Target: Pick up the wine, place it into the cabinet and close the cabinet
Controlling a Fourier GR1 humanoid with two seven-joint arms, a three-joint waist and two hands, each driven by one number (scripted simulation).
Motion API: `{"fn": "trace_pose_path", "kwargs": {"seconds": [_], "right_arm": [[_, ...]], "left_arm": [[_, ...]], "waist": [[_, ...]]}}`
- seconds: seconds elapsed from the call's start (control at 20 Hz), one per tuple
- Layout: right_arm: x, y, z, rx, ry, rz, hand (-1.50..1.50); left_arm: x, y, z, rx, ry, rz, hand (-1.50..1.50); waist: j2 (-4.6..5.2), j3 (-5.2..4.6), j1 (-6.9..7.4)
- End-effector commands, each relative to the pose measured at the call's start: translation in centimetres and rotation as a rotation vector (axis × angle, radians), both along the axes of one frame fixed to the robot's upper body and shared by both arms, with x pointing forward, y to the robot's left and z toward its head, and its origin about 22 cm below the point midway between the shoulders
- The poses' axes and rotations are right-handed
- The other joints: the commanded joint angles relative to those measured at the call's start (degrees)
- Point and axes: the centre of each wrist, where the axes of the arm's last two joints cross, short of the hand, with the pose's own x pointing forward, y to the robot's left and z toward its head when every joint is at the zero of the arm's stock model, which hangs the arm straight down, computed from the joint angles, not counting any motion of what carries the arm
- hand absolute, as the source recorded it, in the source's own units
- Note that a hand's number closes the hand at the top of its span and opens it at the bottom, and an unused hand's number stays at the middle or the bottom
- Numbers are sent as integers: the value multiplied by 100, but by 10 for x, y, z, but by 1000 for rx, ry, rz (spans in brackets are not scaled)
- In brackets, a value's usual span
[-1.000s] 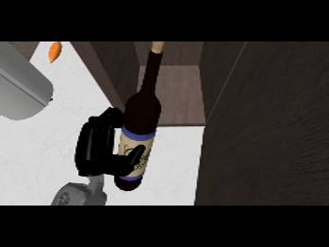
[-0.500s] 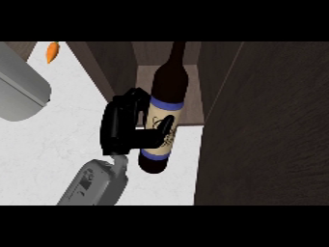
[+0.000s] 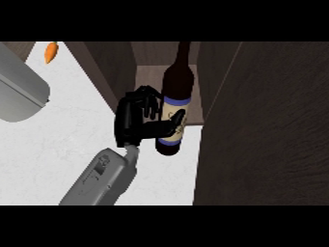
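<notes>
Much of the frame's right half is filled by a dark wooden cabinet door (image 3: 281, 130), which hides whatever lies behind it. The right hand does not show anywhere. At the upper left a large grey rounded shape (image 3: 10, 94) is cut off by the frame edge, and I cannot tell what it is. A small orange carrot (image 3: 50, 52) lies at the top left on the white counter (image 3: 38, 159).

The wine bottle (image 3: 175, 111) stands near the centre, its neck pointing up into the open cabinet (image 3: 156, 72), its base over the counter's edge by the shelf front. The left hand (image 3: 135, 120) curls round the bottle's labelled middle, thumb across the label, fingers behind it. The gap between the cabinet's left wall and the door is more than twice as wide as the bottle. Bare counter spreads to the left of the forearm.
</notes>
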Motion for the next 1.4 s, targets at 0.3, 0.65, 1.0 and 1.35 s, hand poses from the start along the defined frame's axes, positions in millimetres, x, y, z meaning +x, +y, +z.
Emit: {"fn": "trace_pose_path", "kwargs": {"seconds": [0.3,0.65,1.0,1.35], "right_arm": [[-40,-10,30,57,-41,66,-150],[-32,-6,30,57,-46,68,-150],[-37,-9,26,83,-34,56,-150],[-31,-18,20,62,-28,63,-150]], "left_arm": [[-3,-10,-48,40,34,46,150],[28,1,-54,-52,61,72,150],[52,4,-49,-50,102,80,150],[71,-7,-25,-64,115,83,150]], "waist": [[10,-3,-49],[44,-11,-85],[32,-3,-124],[29,5,-96]]}}
